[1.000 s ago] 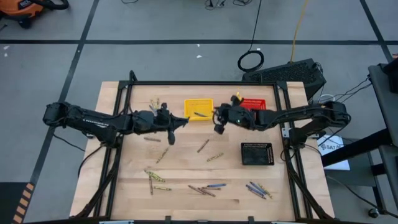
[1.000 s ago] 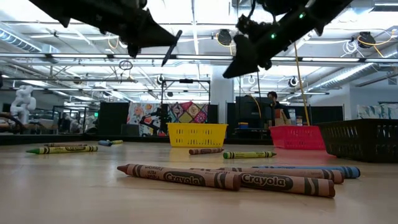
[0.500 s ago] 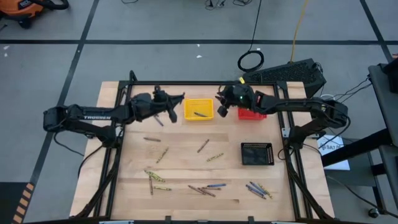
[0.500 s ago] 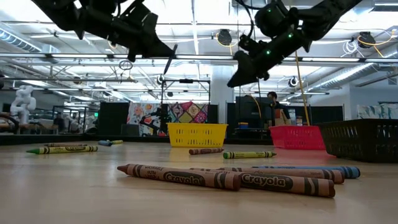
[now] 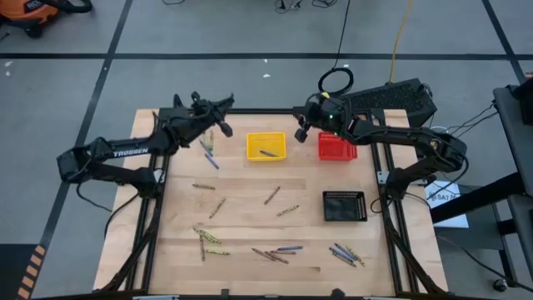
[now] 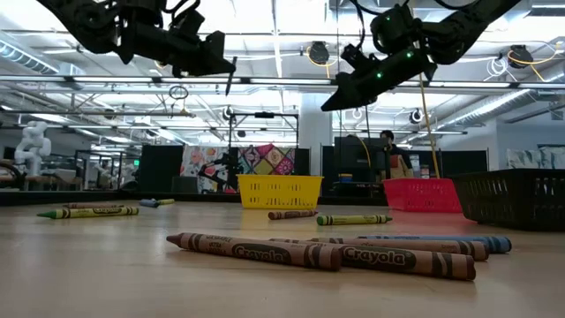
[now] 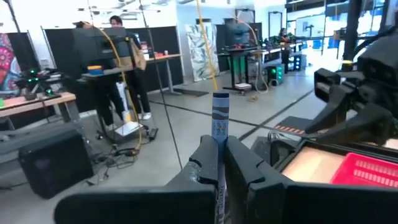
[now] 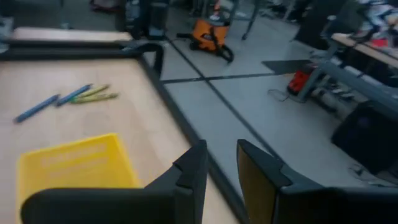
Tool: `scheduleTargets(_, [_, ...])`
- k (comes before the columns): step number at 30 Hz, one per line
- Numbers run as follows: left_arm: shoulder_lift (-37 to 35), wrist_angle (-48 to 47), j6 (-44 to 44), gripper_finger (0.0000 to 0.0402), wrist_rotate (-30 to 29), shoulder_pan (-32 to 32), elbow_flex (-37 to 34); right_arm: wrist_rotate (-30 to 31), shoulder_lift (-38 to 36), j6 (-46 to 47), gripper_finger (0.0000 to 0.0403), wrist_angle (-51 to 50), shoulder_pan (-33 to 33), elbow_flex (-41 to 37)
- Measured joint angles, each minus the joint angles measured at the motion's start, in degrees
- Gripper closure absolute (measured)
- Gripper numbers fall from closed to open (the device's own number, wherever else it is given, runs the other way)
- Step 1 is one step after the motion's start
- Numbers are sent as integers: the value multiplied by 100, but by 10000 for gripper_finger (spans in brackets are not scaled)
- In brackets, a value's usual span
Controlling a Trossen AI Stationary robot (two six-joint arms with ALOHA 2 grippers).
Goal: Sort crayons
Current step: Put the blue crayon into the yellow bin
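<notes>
My left gripper (image 5: 225, 107) hangs high over the table's far left edge, shut on a blue crayon (image 7: 220, 124), which also shows as a thin stick under the fingers (image 6: 229, 85). Over the far edge, between the yellow basket (image 5: 266, 146) and the red basket (image 5: 337, 146), my right gripper (image 5: 301, 132) is open with nothing between its fingers (image 8: 221, 168). One crayon (image 5: 268, 152) lies in the yellow basket. Several crayons lie flat on the wood, among them a near-middle group (image 5: 275, 252) and a far-left group (image 5: 206, 137). My left gripper pinches the blue crayon's wrapped shaft (image 7: 219, 146) between its two fingers. The fingers point about level, toward the table's far edge. One end of the crayon (image 7: 221, 98) sticks out past the fingertips. The crayon is lifted clear, high above the table.
A black basket (image 5: 344, 206) stands at the right of the table. More crayons lie at the near left (image 5: 208, 242) and near right (image 5: 346, 254). A dark frame rail (image 5: 275, 111) runs along the far edge. People stand in the room behind the table.
Both arms have swung from the table's middle toward its far edge. My left gripper has carried the blue crayon to the far left and risen a little. My right gripper has left the yellow basket's right side and gone toward the far edge beside the red basket.
</notes>
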Motion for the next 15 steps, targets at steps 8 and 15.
scheduleTargets(8, [177,30,-166,400,747,382,0,-1823,33,12,328,372,-196,0])
scheduleTargets(15, [306,242,-372,400,1647,356,-1,-2563,35,11,328,489,148,0])
